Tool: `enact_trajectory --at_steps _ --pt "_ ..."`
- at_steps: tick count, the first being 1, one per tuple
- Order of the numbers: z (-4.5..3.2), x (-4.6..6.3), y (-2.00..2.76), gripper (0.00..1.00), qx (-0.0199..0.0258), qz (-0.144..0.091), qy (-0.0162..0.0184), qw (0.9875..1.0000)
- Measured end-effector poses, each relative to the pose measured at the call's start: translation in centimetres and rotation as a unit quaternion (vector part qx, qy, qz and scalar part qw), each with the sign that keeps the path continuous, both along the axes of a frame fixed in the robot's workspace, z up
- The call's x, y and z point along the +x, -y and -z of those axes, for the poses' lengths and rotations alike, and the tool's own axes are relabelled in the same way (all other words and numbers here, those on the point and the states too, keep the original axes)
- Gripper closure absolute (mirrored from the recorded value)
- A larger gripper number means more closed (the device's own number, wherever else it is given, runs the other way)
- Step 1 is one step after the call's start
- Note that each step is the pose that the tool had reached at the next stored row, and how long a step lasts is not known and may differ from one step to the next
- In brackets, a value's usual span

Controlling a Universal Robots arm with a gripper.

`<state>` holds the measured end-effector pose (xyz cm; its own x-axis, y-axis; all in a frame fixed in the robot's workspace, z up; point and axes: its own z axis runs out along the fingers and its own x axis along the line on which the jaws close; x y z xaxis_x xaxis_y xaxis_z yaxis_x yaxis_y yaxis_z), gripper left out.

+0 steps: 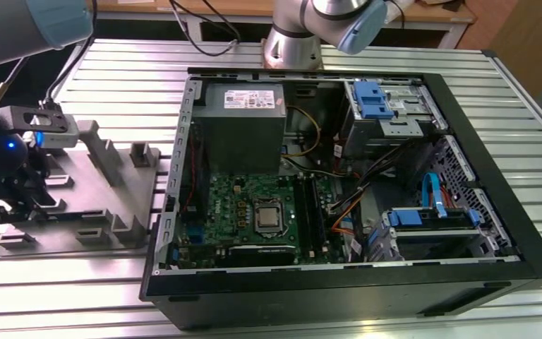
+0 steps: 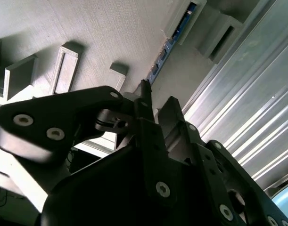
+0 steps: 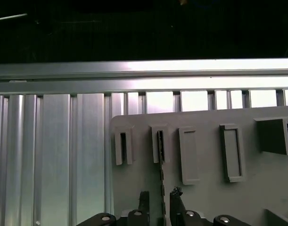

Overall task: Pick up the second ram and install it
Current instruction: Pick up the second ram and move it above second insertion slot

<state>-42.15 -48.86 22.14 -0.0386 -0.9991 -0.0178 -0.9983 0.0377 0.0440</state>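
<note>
The second ram stands on edge in a narrow slot of the grey holder plate, seen as a thin dark strip. In the second wrist view the ram shows a blue-green edge running away from the fingers. My gripper is open, with one black fingertip on each side of the stick and a small gap at both sides. In the exterior view the gripper hangs low over the holder plate at that view's left.
An open computer case lies at the exterior view's right, with the green motherboard, processor and long black memory slots inside. The holder plate carries several raised grey brackets. Ribbed aluminium table surrounds the plate.
</note>
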Motion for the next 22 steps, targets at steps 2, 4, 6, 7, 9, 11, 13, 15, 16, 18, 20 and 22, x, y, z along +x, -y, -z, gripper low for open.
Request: enact_trajectory --at_steps 2,4,6,7,9,11,13,15,16,18,20,22 --pt "0.01 0.0 0.0 0.64 -0.0001 0.0 0.0 1.0" --pt "0.14 0.0 0.0 0.64 0.0 -0.005 0.0002 1.0" --pt "0.31 0.0 0.0 0.64 -0.0001 -0.021 0.0 0.9998" --pt "0.41 0.0 0.0 0.64 -0.0001 -0.027 0.0 0.9996" --pt "0.68 0.0 -0.02 0.64 -0.0001 -0.035 0.0 0.9994" --pt "1.05 0.0 -0.03 0.64 -0.0001 -0.037 0.0 0.9993" --pt "1.37 0.0 -0.09 0.64 -0.0002 -0.038 -0.0001 0.9993" --pt "1.63 0.0 -0.22 0.64 -0.0001 -0.039 0.0 0.9992" --pt "1.73 -0.1 -0.27 0.64 -0.0001 -0.039 0.0 0.9992" --pt "1.98 -0.2 -0.32 0.64 -0.0002 -0.04 0.0 0.9992" --pt "2.24 -0.4 -0.34 0.64 -0.0001 -0.041 0.0001 0.9992" --pt "2.25 -0.4 -0.34 0.64 -0.0001 -0.041 0.0001 0.9992"
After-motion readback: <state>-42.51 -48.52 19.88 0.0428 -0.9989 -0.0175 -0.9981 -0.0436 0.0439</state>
